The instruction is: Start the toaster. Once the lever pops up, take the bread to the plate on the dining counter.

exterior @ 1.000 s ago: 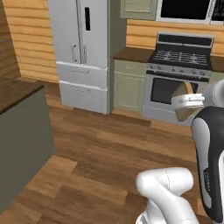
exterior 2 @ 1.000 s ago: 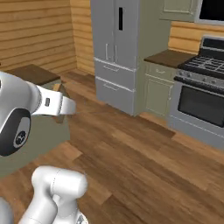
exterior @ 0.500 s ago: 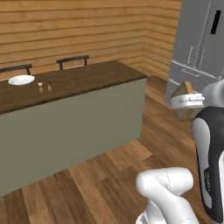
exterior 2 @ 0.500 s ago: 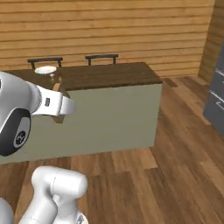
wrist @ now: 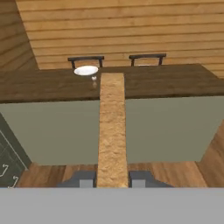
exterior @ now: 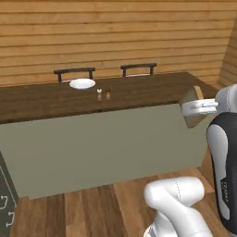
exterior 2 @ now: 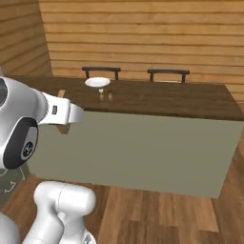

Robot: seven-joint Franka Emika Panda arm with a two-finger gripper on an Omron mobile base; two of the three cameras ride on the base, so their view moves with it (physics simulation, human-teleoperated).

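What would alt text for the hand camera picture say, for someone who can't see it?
The gripper holds a slice of bread edge-on, pointing toward a long dark wooden dining counter. A white plate sits on the counter's far side, with two chairs behind it against a wood-plank wall.

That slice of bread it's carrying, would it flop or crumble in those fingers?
Probably neither. The bread juts straight out between the fingers edge-on without sagging, so it looks fairly stiff and light. Its coarse, crumbly-looking surface suggests a harder squeeze could dent it.
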